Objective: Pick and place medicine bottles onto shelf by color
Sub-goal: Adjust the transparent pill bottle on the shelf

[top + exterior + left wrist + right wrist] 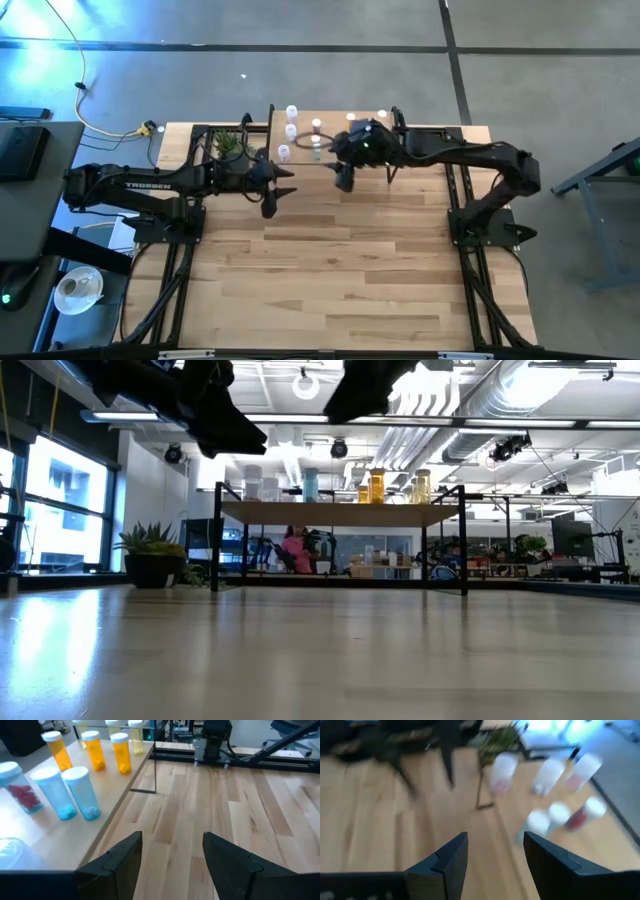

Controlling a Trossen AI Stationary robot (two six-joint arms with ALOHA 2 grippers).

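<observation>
The medicine bottles (68, 794) are standing in rows on the shelf (340, 125) at the table's far edge. The left gripper (282, 188) is hovering off the shelf's left corner, fingers spread and gripping nothing. The right gripper (343, 180) is hanging over the shelf's front edge, fingers parted and empty too.

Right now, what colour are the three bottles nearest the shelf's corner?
Pale yellow bottles, clearest in the left wrist view.

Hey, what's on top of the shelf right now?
The shelf holds capped bottles: three orange, two teal-blue, one with red pills, paler ones farther back. The right arm covers part of the shelf from above, so a full count isn't possible.
</observation>
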